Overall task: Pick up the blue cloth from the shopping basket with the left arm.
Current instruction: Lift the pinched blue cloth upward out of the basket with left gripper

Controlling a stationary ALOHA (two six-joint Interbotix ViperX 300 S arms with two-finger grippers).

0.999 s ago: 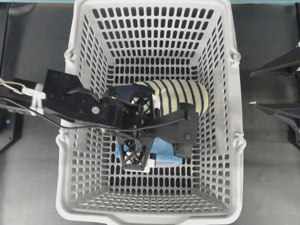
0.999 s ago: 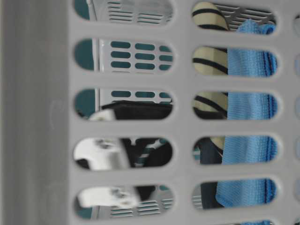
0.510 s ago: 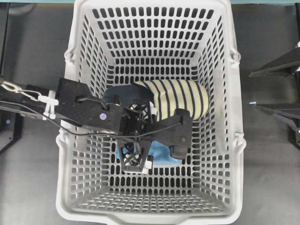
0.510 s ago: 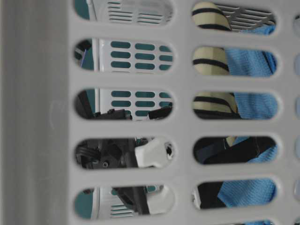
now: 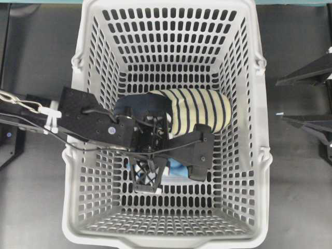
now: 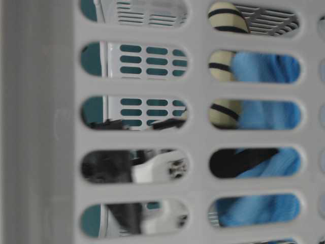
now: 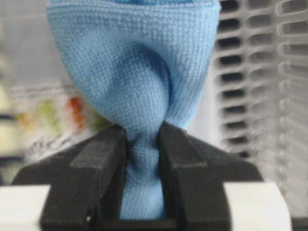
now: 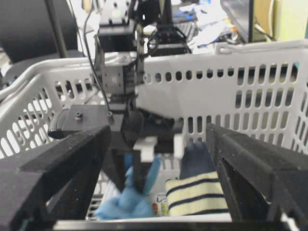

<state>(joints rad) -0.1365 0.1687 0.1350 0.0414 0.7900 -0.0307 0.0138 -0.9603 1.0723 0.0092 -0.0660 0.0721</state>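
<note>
The blue cloth (image 7: 134, 72) is pinched between my left gripper's (image 7: 143, 139) black jaws and bunches out above them. In the overhead view the left gripper (image 5: 148, 175) is inside the grey shopping basket (image 5: 262, 104), near its middle, with a bit of the cloth (image 5: 176, 169) showing beside it. In the right wrist view the cloth (image 8: 125, 204) hangs from the gripper down to the basket floor. It is blurred in the table-level view (image 6: 264, 114). My right gripper (image 5: 282, 99) is open and empty outside the basket's right wall.
A navy and cream-striped rolled garment (image 5: 199, 109) lies in the basket just behind the left gripper and touches the cloth's side (image 8: 197, 192). The basket's tall slotted walls (image 6: 40, 122) stand on all sides. A small printed packet (image 8: 159, 203) lies on the basket floor.
The left gripper has shifted slightly down with the cloth in its jaws. The cloth has bunched and shows less in the overhead view. The right arm has not moved.
</note>
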